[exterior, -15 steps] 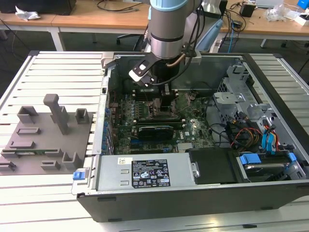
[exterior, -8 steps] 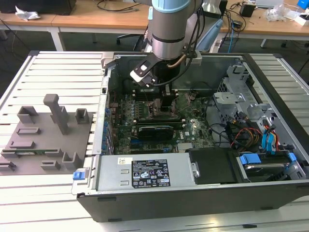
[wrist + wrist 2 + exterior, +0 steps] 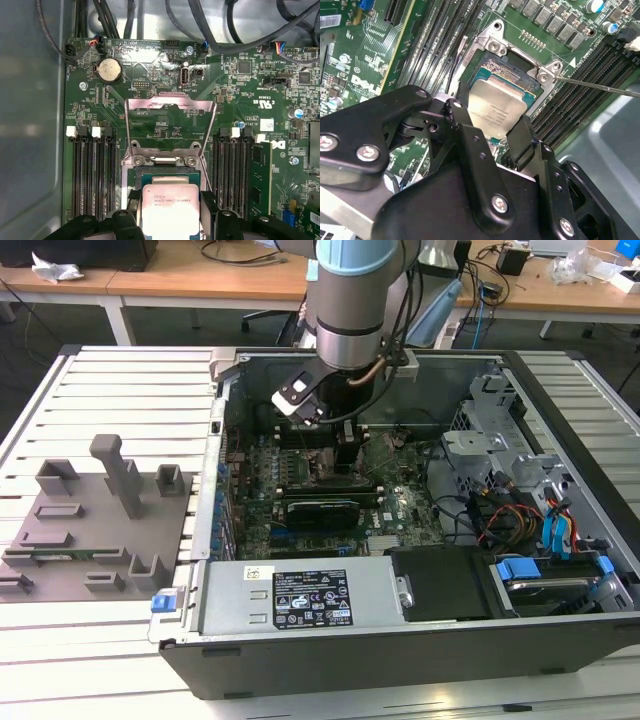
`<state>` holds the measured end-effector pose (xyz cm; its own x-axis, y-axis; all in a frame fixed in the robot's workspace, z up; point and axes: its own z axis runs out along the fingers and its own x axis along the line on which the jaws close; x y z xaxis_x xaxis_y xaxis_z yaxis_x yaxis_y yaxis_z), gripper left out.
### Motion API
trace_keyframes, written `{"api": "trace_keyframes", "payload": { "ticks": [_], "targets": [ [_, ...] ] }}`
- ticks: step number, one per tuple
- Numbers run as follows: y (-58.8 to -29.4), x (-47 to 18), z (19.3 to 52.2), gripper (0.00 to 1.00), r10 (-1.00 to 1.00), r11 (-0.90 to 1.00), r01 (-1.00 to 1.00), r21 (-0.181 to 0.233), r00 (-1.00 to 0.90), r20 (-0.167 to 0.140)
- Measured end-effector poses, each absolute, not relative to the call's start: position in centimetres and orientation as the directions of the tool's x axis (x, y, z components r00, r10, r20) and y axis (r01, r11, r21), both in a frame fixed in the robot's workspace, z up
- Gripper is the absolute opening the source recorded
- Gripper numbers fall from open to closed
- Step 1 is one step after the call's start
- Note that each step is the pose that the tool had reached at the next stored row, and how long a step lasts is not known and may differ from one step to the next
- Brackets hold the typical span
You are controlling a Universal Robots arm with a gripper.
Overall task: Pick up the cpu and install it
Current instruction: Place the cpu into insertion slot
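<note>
Where the robot arm [image 3: 350, 300] reaches down into an open computer case [image 3: 400, 640], its gripper [image 3: 345, 452] sits low over the green motherboard [image 3: 400, 502], near the case's far wall. The case lies on its side on a slatted white table [image 3: 100, 640] and covers the middle of the table and the side toward the exterior view's right. A grey tray [image 3: 60, 530] of moulded blocks rests on the table near the edge at the exterior view's left, well apart from the gripper.

In both wrist views the cpu [image 3: 502, 107] [image 3: 170, 206], a small square chip with a shiny silver top, sits between the two black fingers [image 3: 465, 125] [image 3: 207, 202]. One finger presses against each of two opposite edges of the chip, so the gripper [image 3: 495, 125] [image 3: 170, 210] is clamped on the cpu.

The chip is directly over the socket [image 3: 506, 69] [image 3: 170, 175]. Part of the socket's dark, gold-speckled bed shows beyond the chip's far edge. Whether the chip touches the socket bed or is just above it cannot be told.

In the first wrist view, the socket's hinged metal frame [image 3: 150, 104] stands swung open beyond the socket. Rows of black memory slots [image 3: 92, 170] run along both sides of the socket.
</note>
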<state>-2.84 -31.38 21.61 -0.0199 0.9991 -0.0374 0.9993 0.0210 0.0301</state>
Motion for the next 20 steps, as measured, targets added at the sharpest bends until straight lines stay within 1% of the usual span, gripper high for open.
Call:
{"api": "trace_keyframes", "payload": {
  "ticks": [20],
  "targets": [
    [-31.4, -3.3, 20.1, 0.55, 0.999, 0.008, 0.999, 0.035, -0.007, -0.037]
  ]
}}
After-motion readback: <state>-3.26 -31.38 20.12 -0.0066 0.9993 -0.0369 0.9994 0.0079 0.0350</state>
